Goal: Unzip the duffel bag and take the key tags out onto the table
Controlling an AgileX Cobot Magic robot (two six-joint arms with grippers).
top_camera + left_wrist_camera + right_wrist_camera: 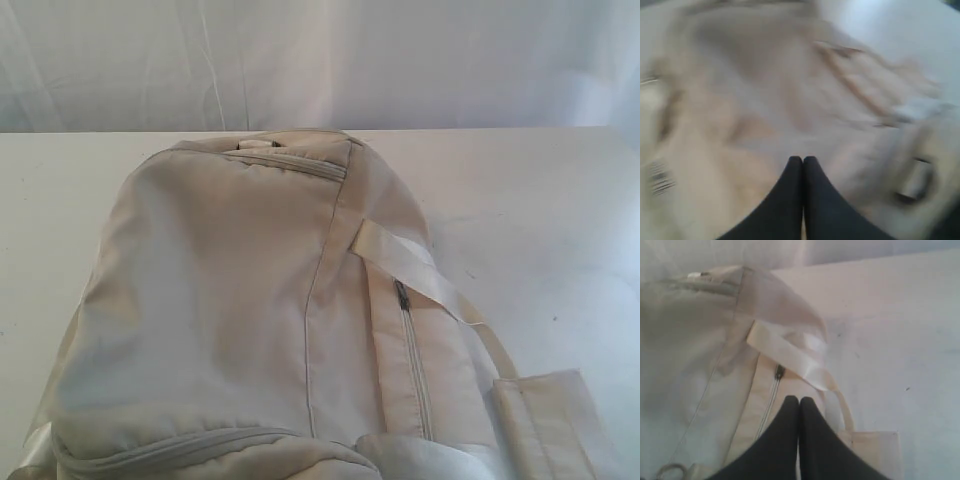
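Observation:
The cream duffel bag (230, 320) lies on the white table (540, 210), all its zippers closed. A side pocket zipper (412, 360) runs along its right flank, its dark pull (779, 372) also in the right wrist view. Pale webbing strap (410, 265) crosses that side. My right gripper (799, 399) is shut and empty, hovering over the side pocket just below the zipper pull. My left gripper (802, 158) is shut and empty above blurred bag fabric (765, 100). Neither gripper shows in the exterior view. The key tags are hidden.
A white curtain (320, 60) hangs behind the table. A flat cream strap pad (545, 420) lies on the table right of the bag. Bare tabletop extends to the right (900, 340) and left (50, 200) of the bag.

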